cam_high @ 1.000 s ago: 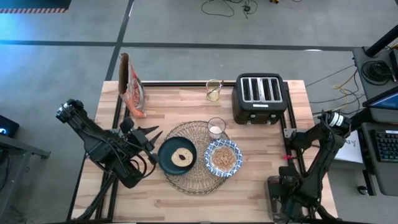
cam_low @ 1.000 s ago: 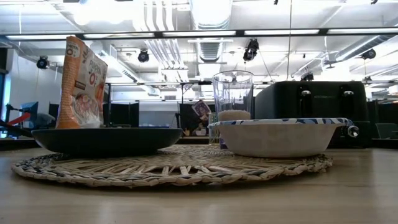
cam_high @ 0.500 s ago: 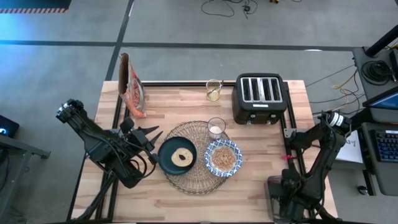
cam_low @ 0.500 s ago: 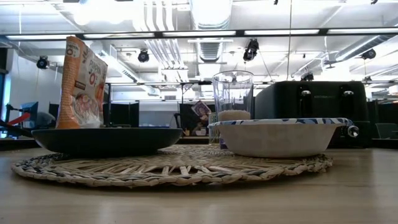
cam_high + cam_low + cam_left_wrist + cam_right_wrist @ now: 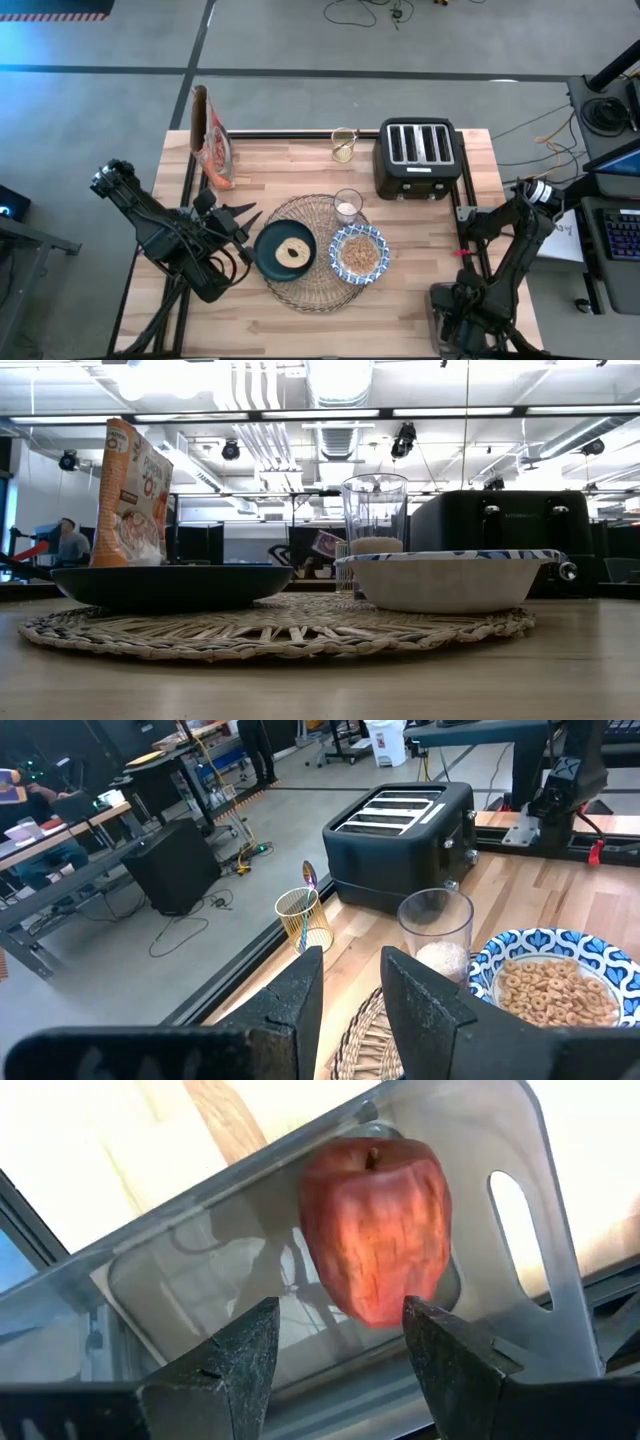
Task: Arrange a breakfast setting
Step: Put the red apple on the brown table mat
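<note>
Left end effector hovers empty, fingers slightly parted, beside the round woven placemat on the table. On the placemat sit the dark teal plate, the patterned bowl of cereal and the small glass; a black toaster stands behind. From table height, plate, bowl and glass rest on the mat. Past the left wrist's fingers, a green-handled spoon stands in a wire cup. Right end effector is half open over a red apple in a clear tray.
</note>
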{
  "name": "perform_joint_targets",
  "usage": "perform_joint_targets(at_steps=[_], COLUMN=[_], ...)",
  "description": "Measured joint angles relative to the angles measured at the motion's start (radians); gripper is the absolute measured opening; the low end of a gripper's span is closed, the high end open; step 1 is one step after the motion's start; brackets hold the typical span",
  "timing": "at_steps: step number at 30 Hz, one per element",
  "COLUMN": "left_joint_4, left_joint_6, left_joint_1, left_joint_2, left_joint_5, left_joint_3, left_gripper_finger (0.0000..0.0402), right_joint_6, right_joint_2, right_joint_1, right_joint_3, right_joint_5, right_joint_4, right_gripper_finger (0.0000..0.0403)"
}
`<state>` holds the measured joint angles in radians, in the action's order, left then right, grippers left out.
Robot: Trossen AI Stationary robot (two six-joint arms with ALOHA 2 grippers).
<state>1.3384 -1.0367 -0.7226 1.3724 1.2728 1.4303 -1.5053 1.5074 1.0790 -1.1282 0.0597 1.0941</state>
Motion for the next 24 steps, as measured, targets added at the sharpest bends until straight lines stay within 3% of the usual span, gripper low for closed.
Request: perform_joint_targets(at_steps=[24], left_joint_4=[0.0], left_joint_6=[0.007], left_joint_1=[0.0], left_joint_2=[0.001], left_joint_5=[-0.029], left_joint_3=[0.0], left_gripper_finger=[0.0088], right_joint_6=[0.02], right_joint_2=[-0.006], right_joint_1=[0.001], right_joint_3=[0.147], right_joint_5=[-0.173], right_joint_4=[-0.051], right_gripper_finger=[0.0203])
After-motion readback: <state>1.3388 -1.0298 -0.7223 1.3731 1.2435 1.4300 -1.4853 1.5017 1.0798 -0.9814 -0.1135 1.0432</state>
